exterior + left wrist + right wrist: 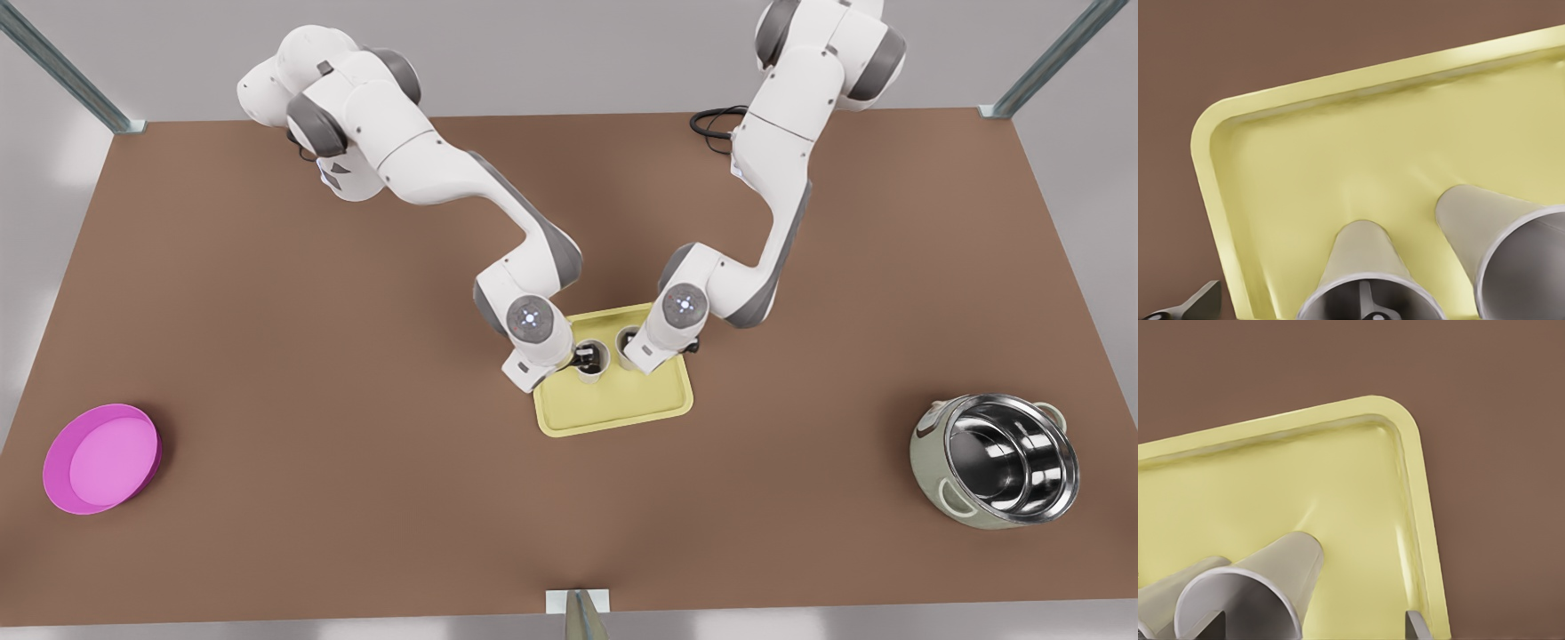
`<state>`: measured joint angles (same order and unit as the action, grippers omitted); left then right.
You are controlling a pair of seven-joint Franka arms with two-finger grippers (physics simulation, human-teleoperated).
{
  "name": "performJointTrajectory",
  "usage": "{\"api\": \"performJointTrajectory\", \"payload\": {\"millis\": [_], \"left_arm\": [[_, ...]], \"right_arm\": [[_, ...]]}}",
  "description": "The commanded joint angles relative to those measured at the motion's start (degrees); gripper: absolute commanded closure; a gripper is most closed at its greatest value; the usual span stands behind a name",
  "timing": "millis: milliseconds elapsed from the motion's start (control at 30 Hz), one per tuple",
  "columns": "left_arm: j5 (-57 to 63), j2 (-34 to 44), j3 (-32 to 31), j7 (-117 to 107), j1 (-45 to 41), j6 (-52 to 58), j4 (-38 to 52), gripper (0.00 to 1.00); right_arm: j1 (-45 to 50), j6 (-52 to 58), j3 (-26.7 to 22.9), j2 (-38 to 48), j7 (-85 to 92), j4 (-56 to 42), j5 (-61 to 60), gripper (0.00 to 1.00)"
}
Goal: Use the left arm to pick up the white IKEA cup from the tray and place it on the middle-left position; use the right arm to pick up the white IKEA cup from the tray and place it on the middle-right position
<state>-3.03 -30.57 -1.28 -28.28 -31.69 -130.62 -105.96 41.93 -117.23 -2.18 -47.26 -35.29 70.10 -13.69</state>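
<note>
1. On the brown table (267, 373), the pale yellow tray (622, 409) lies near the middle; every place below is given from it.
2. Far toward the front view's left of the tray, near the table's edge, sits a round magenta dish (100, 459).
3. The arm on the front view's left reaches from the far side of the table, its elbow raised and its forearm sloping down to the tray's left edge. The left wrist view matches it: the tray's rounded corner (1205, 127) and the nearer cup.
4. The left gripper (582, 357) stands over the left white cup (590, 360), which is upright on the tray's far half. One fingertip (1368, 300) is inside the cup's mouth (1368, 267), the other fingertip (1195, 303) outside its wall. The fingers straddle the wall; whether they press on it I cannot tell.
5. The right white cup (628, 347) stands just beside the first, also on the tray's far half, the two close but apart.
6. The arm on the front view's right comes down steeply from its shoulder, bends at a low elbow, and turns its wrist down over the right cup (1265, 580).
7. The right gripper (636, 351) is at that cup's rim, one finger (1215, 627) inside and one finger (1418, 628) outside. I cannot tell whether it clamps.
8. Far toward the front view's right of the tray sits a pale green cooker with a shiny steel pot (1000, 462).
</note>
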Motion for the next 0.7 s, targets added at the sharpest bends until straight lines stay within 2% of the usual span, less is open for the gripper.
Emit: {"api": "performJointTrajectory", "payload": {"millis": [0,67,100,133,167,267,300,400,567,667], "left_arm": [[0.0,-0.5,0.0,-6.9,-0.1,-3.5,0.1,0.00],[0.0,-0.4,0.0,-7.0,-0.1,-3.3,0.1,0.01],[0.0,-0.3,0.0,-7.1,-0.1,-3.2,0.1,0.08],[0.0,-0.3,0.0,-7.1,-0.5,-3.2,0.1,0.26],[0.0,-0.4,0.0,-7.0,-0.5,-3.2,0.1,0.40],[0.0,-0.4,0.0,-6.9,-0.4,-3.2,0.3,0.63],[0.0,-0.4,0.0,-6.9,-0.4,-3.2,0.3,0.66],[0.0,-0.4,0.0,-7.0,-0.4,-3.2,0.3,0.74],[0.0,1.8,2.0,-6.6,0.0,-2.5,1.5,0.76],[-0.1,1.8,10.9,-5.9,0.7,1.2,5.3,0.76]], "right_arm": [[0.3,-0.5,0.2,0.0,-8.0,-0.1,-0.8,0.00],[0.9,-0.5,0.2,0.0,-8.0,-0.1,-0.9,0.00],[1.1,-0.5,0.2,-0.1,-8.0,-0.1,-1.4,0.00],[1.6,-0.5,0.3,-0.6,-8.0,-0.1,-2.2,0.00],[1.5,-0.5,0.3,-0.8,-7.8,-0.1,-2.0,0.00],[1.1,-0.5,0.2,-1.8,-7.2,-0.1,-1.8,0.00],[1.1,-0.5,0.2,-2.0,-7.1,-0.1,-1.7,0.04],[1.1,-0.8,0.2,-3.1,-7.2,-0.1,-1.9,0.06],[1.1,-0.7,0.5,-3.5,-7.6,-0.6,-4.9,0.40],[1.1,-0.7,0.9,-3.5,-7.8,-0.8,-6.4,0.56]]}}
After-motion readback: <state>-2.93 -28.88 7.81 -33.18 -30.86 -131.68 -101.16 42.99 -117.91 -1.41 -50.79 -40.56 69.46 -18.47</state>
